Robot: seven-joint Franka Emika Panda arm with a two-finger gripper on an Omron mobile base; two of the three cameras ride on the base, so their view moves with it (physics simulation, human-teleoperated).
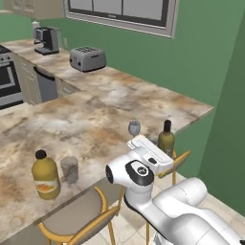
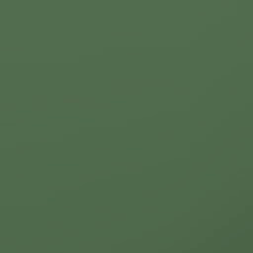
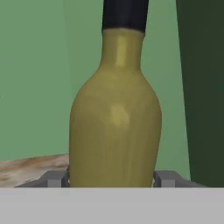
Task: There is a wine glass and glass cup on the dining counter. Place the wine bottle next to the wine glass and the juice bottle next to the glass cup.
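The olive-green wine bottle point(image 1: 166, 135) is held upright in my gripper, off the dining counter point(image 1: 95, 119) near its right end, just right of the small stemmed wine glass point(image 1: 134, 128). My gripper point(image 1: 164, 149) reaches in from the counter's front edge. In the hand view the wine bottle point(image 3: 116, 118) looms close, and the gripper point(image 3: 111, 179) has a fingertip point(image 3: 56, 179) pressed against each side of the bottle's base. The squat amber juice bottle point(image 1: 45, 176) stands at the front left, right beside the grey glass cup point(image 1: 70, 168).
A toaster point(image 1: 87, 58) and a coffee machine point(image 1: 46, 40) sit on the back counter. Two wooden stools point(image 1: 76, 220) point(image 1: 181, 159) stand under the counter's overhang. A green wall point(image 2: 126, 126) is close on the right.
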